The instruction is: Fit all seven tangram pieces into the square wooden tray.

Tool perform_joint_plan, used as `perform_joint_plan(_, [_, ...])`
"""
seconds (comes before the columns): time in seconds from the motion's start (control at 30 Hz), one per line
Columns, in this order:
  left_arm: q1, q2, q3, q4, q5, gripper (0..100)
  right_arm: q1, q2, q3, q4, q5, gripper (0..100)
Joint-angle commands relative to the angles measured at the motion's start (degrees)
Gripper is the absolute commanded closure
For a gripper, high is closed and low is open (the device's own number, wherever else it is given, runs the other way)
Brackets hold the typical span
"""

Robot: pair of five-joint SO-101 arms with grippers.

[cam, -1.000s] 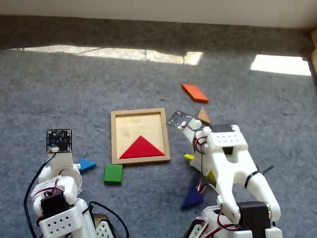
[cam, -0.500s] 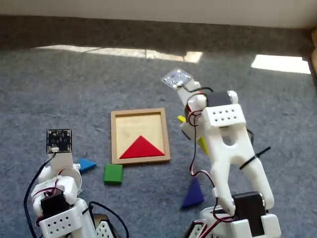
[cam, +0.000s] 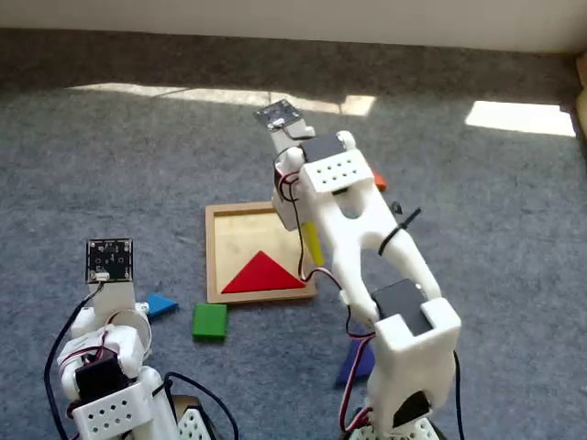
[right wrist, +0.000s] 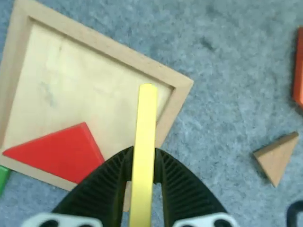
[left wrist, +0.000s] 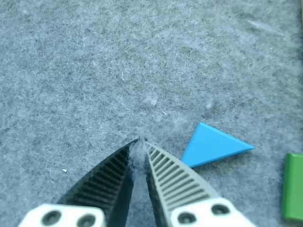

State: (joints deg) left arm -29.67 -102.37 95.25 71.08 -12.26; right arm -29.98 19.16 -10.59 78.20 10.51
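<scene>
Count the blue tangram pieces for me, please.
2. A light blue triangle lies beside the green square; a dark blue triangle lies by the right arm, partly hidden.

No word, number, label or sign can be read anywhere in these views. The small black board [cam: 110, 260] on the left arm's wrist and the silvery board [cam: 278, 115] on the right arm's wrist carry tiny pale marks, too small to make out.
</scene>
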Motion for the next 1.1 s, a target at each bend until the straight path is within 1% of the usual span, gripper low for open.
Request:
perform_joint_plan(0.0, [-0.57, -1.98, -0.48, -0.79, -0.26, 99, -1.63, 0.92, -6.37, 0.4, -2.29, 99.4])
perform_joint_plan(0.2, [-0.57, -1.98, -0.48, -0.79, -0.26, 99, -2.59, 5.14, -8.92, 0.4, -5.01, 98.5])
perform_joint_plan(0.3, [-0.57, -1.98, -0.48, -0.79, -0.26, 99, -2.59, 5.85, -8.92, 0.66, -8.09, 91.5])
perform_joint_plan(0.4, [-0.57, -1.98, -0.48, -0.79, -0.26, 99, -3.38, 5.85, -10.59, 3.74, -11.08, 85.7])
perform_joint_plan(0.57, [-0.57, -1.98, -0.48, -0.79, -0.26, 99, -7.43, 6.11, -16.57, 10.15, -11.25, 85.6])
perform_joint_plan(0.77, [-0.57, -1.98, -0.48, -0.79, -0.26, 99, -12.44, 6.2, -17.45, 10.51, -11.08, 85.6])
perform_joint_plan(1.0, [-0.57, -1.98, -0.48, -0.79, -0.26, 99, -12.26, 5.85, -17.89, 12.26, -10.64, 85.8])
perform_joint_plan(1.07, [-0.57, -1.98, -0.48, -0.79, -0.26, 99, -12.26, 6.11, -17.89, 12.35, -7.38, 87.9])
